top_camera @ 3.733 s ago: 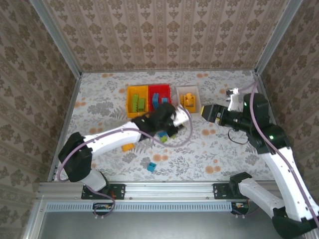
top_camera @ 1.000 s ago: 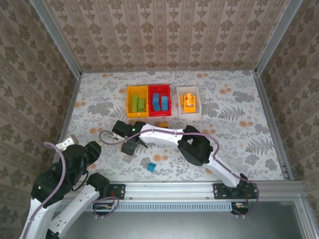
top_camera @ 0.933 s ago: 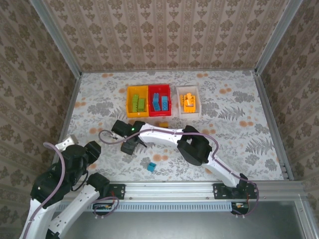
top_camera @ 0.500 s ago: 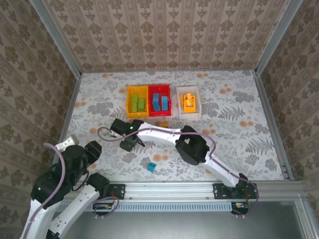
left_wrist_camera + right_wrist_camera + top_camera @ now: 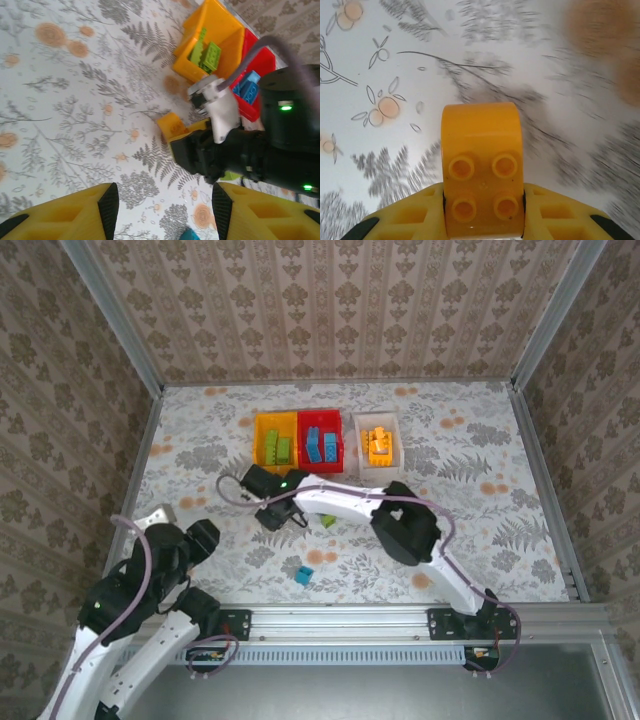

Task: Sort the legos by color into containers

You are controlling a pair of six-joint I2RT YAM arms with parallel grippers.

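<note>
While I am looking through the left wrist camera, the left tool point(image 5: 161, 205) is hanging over the near left part of the surface point(image 5: 60, 100). Its two yellow fingers point(image 5: 65, 212) are standing wide apart with nothing between them. Just beyond, near the front edge, two loose blue bricks point(image 5: 298, 571) are lying side by side, touching.

Farther in, the right arm point(image 5: 400, 525) is stretching from its base on the right across to the middle-left of the surface. The right tool point(image 5: 482, 197) is pinching an orange brick point(image 5: 482, 160) between its fingers, with four studs facing the wrist camera. I cannot tell whether the brick is touching the surface. A lime green brick point(image 5: 328, 521) is lying just right of that tool.

At the far side, three containers are standing in a row:
- The yellow bin point(image 5: 258, 445) is holding green bricks point(image 5: 277, 448).
- The red bin point(image 5: 320, 468), touching it, is holding blue bricks point(image 5: 320, 443).
- The white bin point(image 5: 357, 445), slightly apart to the right, is holding orange bricks point(image 5: 378, 443).
</note>
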